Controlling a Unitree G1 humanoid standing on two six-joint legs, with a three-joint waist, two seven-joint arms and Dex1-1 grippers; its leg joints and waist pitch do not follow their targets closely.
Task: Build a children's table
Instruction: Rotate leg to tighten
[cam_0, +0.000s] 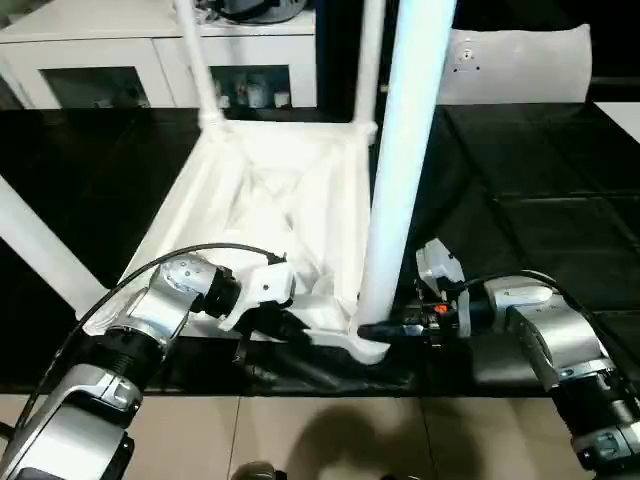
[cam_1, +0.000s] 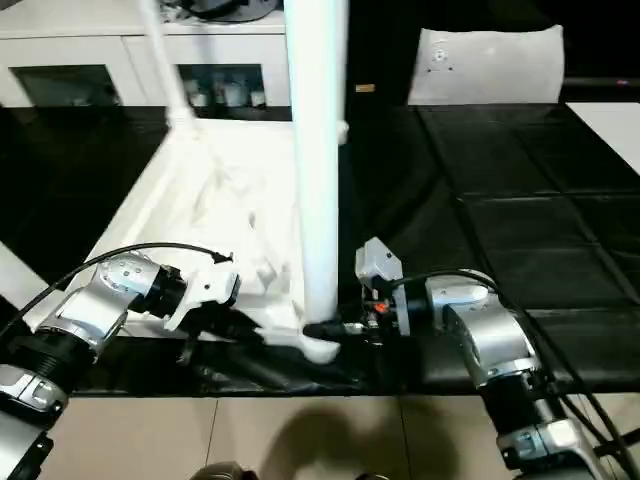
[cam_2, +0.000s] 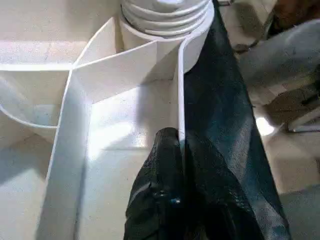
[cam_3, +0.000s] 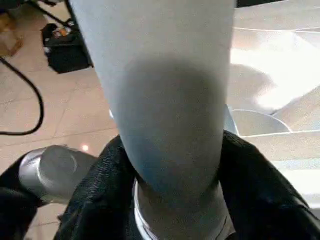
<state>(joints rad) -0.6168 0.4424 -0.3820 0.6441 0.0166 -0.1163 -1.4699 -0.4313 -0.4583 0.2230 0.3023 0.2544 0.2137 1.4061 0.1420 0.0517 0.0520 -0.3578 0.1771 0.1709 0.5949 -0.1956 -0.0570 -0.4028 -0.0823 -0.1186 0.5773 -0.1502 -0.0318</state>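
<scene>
The children's table's white tabletop (cam_0: 270, 190) lies upside down on the black work table, ribbed side up. Legs stand in its corner sockets: two at the back (cam_0: 197, 60), one at the near left (cam_0: 40, 245), and a thick one at the near right corner (cam_0: 405, 150). My left gripper (cam_0: 290, 328) is shut on the thin front rim wall of the tabletop (cam_2: 150, 65), close to the ringed base of the near right leg (cam_2: 165, 15). My right gripper (cam_0: 385, 330) reaches in from the right, its black fingers (cam_3: 255, 190) closed around the foot of that leg (cam_3: 160, 75).
The black work table (cam_0: 540, 200) stretches away to the right and ends just in front of the tabletop, over a tiled floor (cam_0: 330, 440). A white glass-door cabinet (cam_0: 100, 60) stands at the back left. A white padded object (cam_0: 520, 65) is at the back right.
</scene>
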